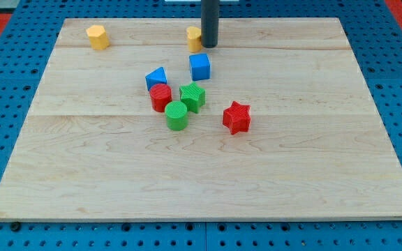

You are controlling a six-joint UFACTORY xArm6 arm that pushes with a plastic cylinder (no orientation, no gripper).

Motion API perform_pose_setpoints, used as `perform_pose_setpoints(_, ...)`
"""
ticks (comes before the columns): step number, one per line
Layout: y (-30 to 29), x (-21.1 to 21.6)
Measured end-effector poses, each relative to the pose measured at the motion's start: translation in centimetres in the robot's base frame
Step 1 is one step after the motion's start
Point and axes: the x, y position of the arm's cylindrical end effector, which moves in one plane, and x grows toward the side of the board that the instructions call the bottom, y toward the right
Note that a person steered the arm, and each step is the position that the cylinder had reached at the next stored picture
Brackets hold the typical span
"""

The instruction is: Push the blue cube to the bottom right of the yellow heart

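Blue cube (199,67) sits upper centre of board (187,174), at 6 o'clock of my tip (209,46), slightly apart. Yellow heart (195,37), probably block half hidden touching rod at 9 o'clock; second yellow block (98,37) far at 9. No pincer: bare rod. Advice: circle to cube's 9 o'clock side, nudge gently toward 3, avoid bumping heart. Blue triangular block (156,78) sits at cube's 8 o'clock.

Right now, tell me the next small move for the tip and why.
Probably slide my tip to the view's left of the blue cube, then nudge it rightward. The tip stands behind the cube, beside the yellow block, seemingly the heart; the cube lies almost straight below it in the view.
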Motion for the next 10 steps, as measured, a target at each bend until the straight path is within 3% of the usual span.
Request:
perform_pose_setpoints(4,4.6,-0.7)
perform_pose_setpoints(6,5.6,7.1)
perform_pose_setpoints(7,0.0,11.5)
perform_pose_setpoints(8,-3.1,11.4)
perform_pose_setpoints(9,-3.1,7.4)
perform_pose_setpoints(10,1.7,5.7)
